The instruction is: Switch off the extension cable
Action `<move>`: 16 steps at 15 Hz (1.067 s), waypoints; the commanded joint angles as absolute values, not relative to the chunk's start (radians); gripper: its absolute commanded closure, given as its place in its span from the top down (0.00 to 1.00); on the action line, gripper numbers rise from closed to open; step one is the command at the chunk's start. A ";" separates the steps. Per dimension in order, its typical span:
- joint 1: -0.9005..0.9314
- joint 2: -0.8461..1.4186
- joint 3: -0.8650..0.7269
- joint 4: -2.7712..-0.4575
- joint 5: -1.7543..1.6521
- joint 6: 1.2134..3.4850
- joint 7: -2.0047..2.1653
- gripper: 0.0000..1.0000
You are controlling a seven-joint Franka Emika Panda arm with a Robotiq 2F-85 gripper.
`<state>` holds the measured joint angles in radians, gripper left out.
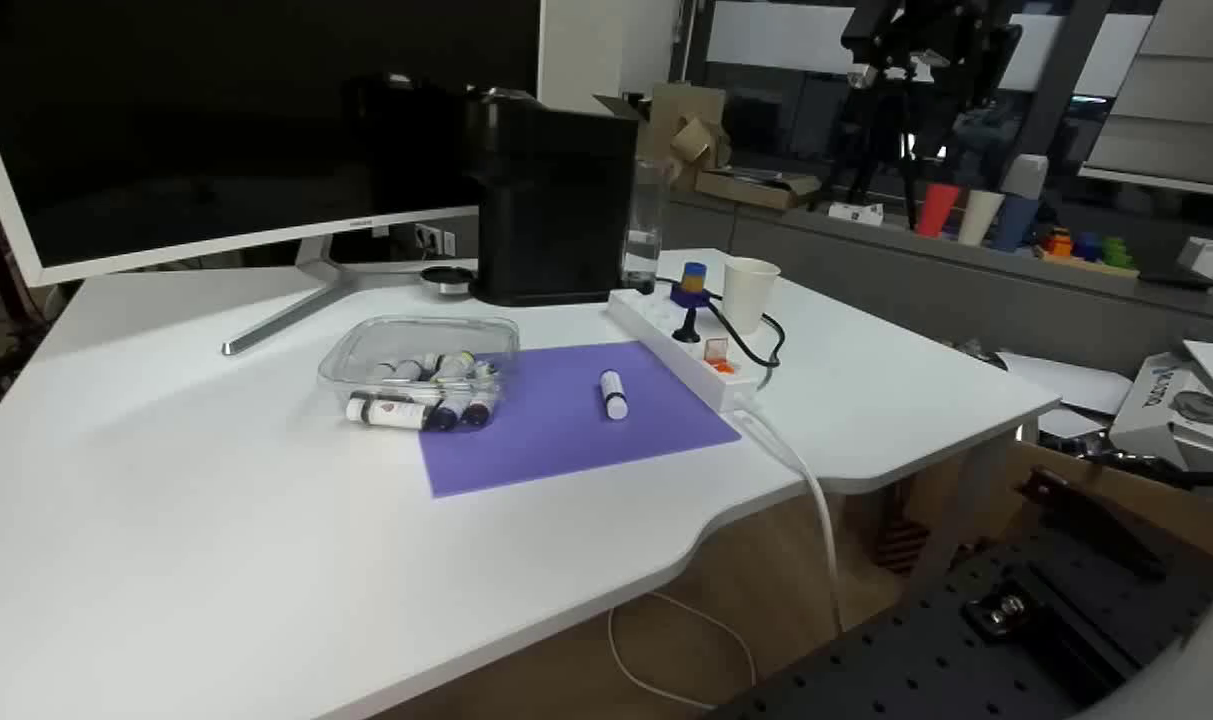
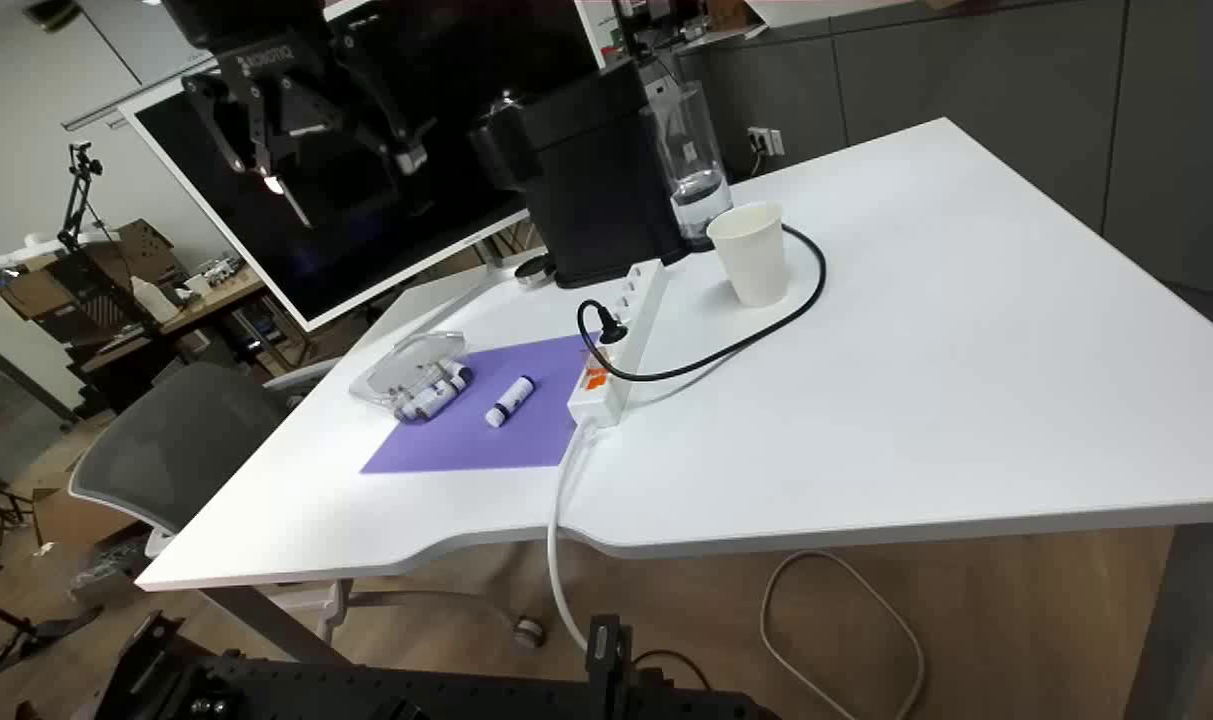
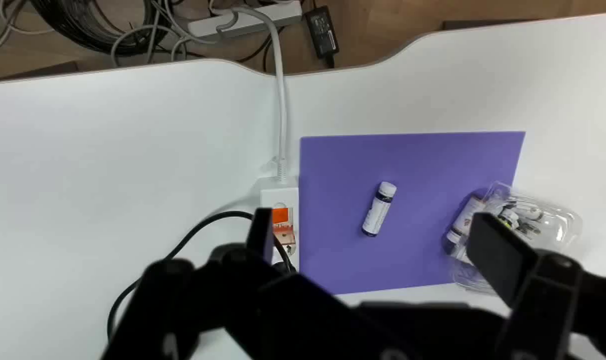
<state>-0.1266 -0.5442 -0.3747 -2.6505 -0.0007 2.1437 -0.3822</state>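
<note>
The extension cable, a white power strip [image 1: 701,382], lies along the edge of a purple sheet on the white table. It also shows in an exterior view [image 2: 634,345] and the wrist view [image 3: 279,194]. Its orange-red switch [image 3: 280,215] sits near the cord end; a clear reddish flap stands raised beside it [image 1: 716,350]. A black plug [image 2: 614,332] is in a socket. My gripper [image 3: 374,220] is open and empty, high above the table; it also shows in both exterior views [image 2: 351,180] [image 1: 921,85]. In the wrist view its left finger hides part of the strip.
A white vial [image 3: 379,209] lies on the purple sheet [image 3: 412,165] near a clear tub [image 1: 418,345] of vials. A paper cup [image 2: 749,255], glass cylinder [image 2: 696,165], black machine [image 1: 556,200] and monitor [image 1: 246,110] stand behind. A black cord [image 2: 726,352] loops beside the strip.
</note>
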 commanded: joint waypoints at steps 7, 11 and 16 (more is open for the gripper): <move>-0.147 -0.540 -0.355 -2.649 0.012 2.142 -0.393 1.00; -0.147 -0.540 -0.355 -2.649 0.012 2.142 -0.393 1.00; -0.139 -0.393 -0.344 -2.583 0.011 2.209 -0.379 1.00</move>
